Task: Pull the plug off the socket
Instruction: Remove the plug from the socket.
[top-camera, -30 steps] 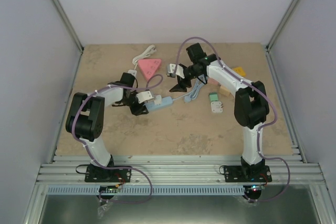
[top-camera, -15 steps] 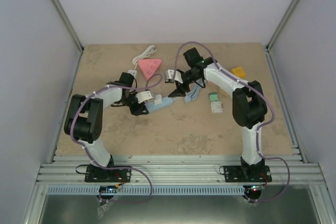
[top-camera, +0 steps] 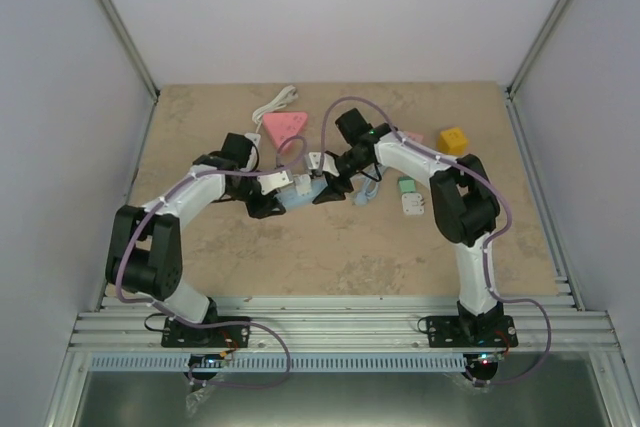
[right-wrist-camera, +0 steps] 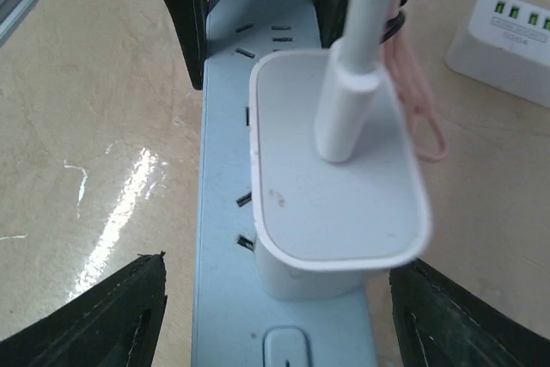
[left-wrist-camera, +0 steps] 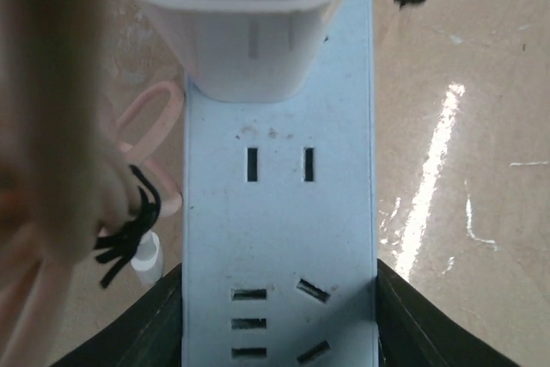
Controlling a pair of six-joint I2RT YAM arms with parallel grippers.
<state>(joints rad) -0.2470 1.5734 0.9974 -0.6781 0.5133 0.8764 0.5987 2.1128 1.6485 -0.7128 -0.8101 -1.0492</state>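
Gripping the power strip's [left-wrist-camera: 279, 238] sides, the left jaws are showing clearly only close-up; the right jaws are flanking the plug [right-wrist-camera: 339, 169], apart. Overhead, both are blurring.

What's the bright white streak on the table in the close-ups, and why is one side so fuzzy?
Left wrist view: glare streaks the tabletop; the pink cable, close to the lens, is out of focus, while the power strip is sharp. Right wrist view: similar glare, cable blurred at top. Top view: even, soft light.
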